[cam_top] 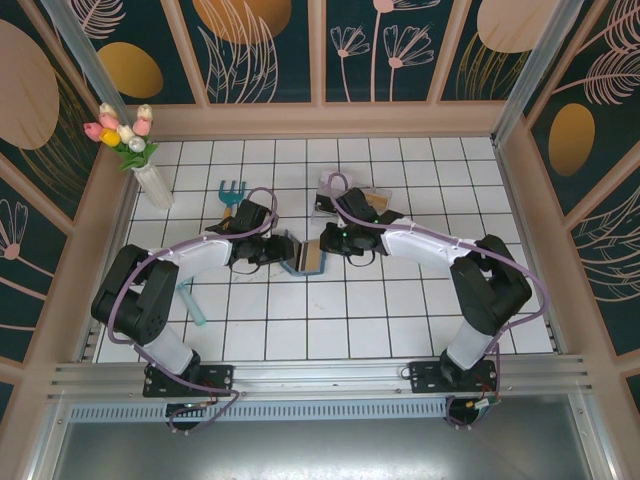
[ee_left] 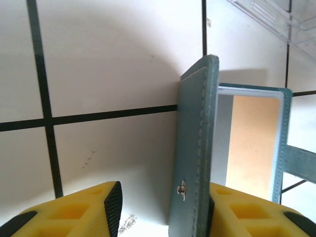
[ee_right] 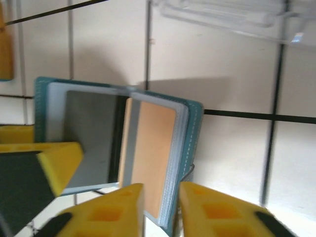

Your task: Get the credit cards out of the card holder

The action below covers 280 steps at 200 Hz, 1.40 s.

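Observation:
The card holder [cam_top: 303, 255], a teal bifold, stands open on its edge on the white tiles between both arms. In the left wrist view its snap-studded cover [ee_left: 195, 148] rises between the fingers of my left gripper [ee_left: 162, 200]. The right pad touches the cover and the left pad stands well clear, so this gripper is open. An orange credit card [ee_left: 252, 143] shows in the far inner sleeve. My right gripper [ee_right: 160, 192] is open and straddles the other cover [ee_right: 193, 128], its clear sleeves and the orange credit card [ee_right: 150, 148]. Both grippers [cam_top: 272, 250] [cam_top: 335, 243] flank the holder.
A clear plastic compartment box [cam_top: 350, 195] lies just behind the right gripper and crosses the top of both wrist views [ee_left: 276, 15] [ee_right: 222, 15]. A blue toy rake [cam_top: 232, 192] and a vase of tulips [cam_top: 150, 180] stand at the back left. Wooden walls enclose the table.

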Each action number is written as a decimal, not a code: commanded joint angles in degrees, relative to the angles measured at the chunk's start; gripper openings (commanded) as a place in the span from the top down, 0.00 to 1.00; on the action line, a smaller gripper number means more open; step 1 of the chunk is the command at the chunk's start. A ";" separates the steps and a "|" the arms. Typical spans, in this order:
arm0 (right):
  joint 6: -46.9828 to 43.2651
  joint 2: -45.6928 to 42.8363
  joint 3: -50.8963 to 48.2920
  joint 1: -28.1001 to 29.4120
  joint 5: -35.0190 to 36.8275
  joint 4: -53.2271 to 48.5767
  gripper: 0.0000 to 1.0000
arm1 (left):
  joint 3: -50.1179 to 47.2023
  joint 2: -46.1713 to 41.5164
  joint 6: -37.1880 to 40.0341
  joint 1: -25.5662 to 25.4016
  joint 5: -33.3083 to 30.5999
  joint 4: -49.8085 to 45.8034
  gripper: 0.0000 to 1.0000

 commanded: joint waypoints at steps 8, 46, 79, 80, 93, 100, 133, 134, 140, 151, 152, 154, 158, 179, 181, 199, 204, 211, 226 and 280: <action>1.27 -3.51 1.45 -1.03 7.93 -4.58 0.61 | 0.41 -1.28 1.64 -0.01 -2.86 -2.94 0.56; 4.17 -3.80 -1.01 -0.82 -1.83 6.64 0.58 | 0.32 -1.69 0.75 0.00 -3.36 -2.65 0.61; 5.60 1.12 2.28 1.41 -5.87 10.65 0.58 | 0.45 -2.26 0.54 0.00 -7.31 -4.96 0.58; 5.61 1.23 2.43 1.53 -5.81 10.64 0.58 | 0.51 -2.30 0.56 0.00 -7.52 -5.07 0.58; 5.63 2.96 3.81 2.38 -5.66 10.93 0.58 | 0.51 -2.67 0.57 0.00 -9.23 -6.16 0.58; 6.14 4.09 4.71 2.74 -5.49 10.97 0.59 | 0.40 -2.83 0.53 -0.02 -9.62 -6.41 0.57; 7.60 10.99 9.41 3.96 -7.33 10.53 0.64 | 0.82 -2.70 0.80 -0.01 -9.58 -6.92 0.56; 7.62 11.22 9.56 3.99 -7.42 10.53 0.64 | 0.83 -2.70 0.78 0.00 -9.63 -6.98 0.56; 7.83 12.39 10.35 4.15 -8.20 10.64 0.67 | 0.92 -2.77 0.73 -0.03 -9.67 -7.19 0.56; 8.27 14.14 11.55 4.30 -9.50 11.31 0.70 | 0.99 -3.33 0.84 -0.04 -9.76 -7.42 0.56; 8.30 14.33 11.60 4.29 -9.64 11.40 0.71 | 0.96 -3.41 0.84 -0.02 -9.76 -7.49 0.56; 8.42 14.56 11.83 4.25 -9.86 11.52 0.72 | 1.00 -3.52 0.84 0.00 -9.79 -7.54 0.56; 8.58 15.16 12.21 4.29 -10.38 11.81 0.74 | 0.95 -3.84 0.89 -0.05 -9.85 -7.68 0.57; 8.99 17.94 14.53 4.29 -11.67 12.33 0.79 | 0.82 -5.94 0.78 -0.01 -10.11 -8.26 0.60; 8.96 18.33 14.89 4.22 -11.78 12.28 0.79 | 0.77 -6.08 0.72 0.00 -10.16 -8.26 0.60; 9.13 20.55 17.01 4.28 -12.81 12.08 0.81 | 0.81 -7.62 -0.13 0.00 -11.02 -8.91 0.61; 9.16 21.06 17.55 4.28 -13.10 12.02 0.81 | 0.75 -8.10 -0.35 0.00 -11.73 -9.11 0.61; 9.15 21.71 18.15 4.29 -13.66 11.93 0.81 | 0.68 -8.63 -0.71 -0.04 -12.94 -9.51 0.62; 9.14 22.60 18.72 4.37 -14.35 11.69 0.81 | 0.93 -10.15 -0.92 0.00 -15.68 -10.80 0.62; 8.93 23.52 18.22 4.42 -14.19 10.10 0.81 | -0.05 -13.15 -1.24 -0.04 -8.80 -5.84 0.70</action>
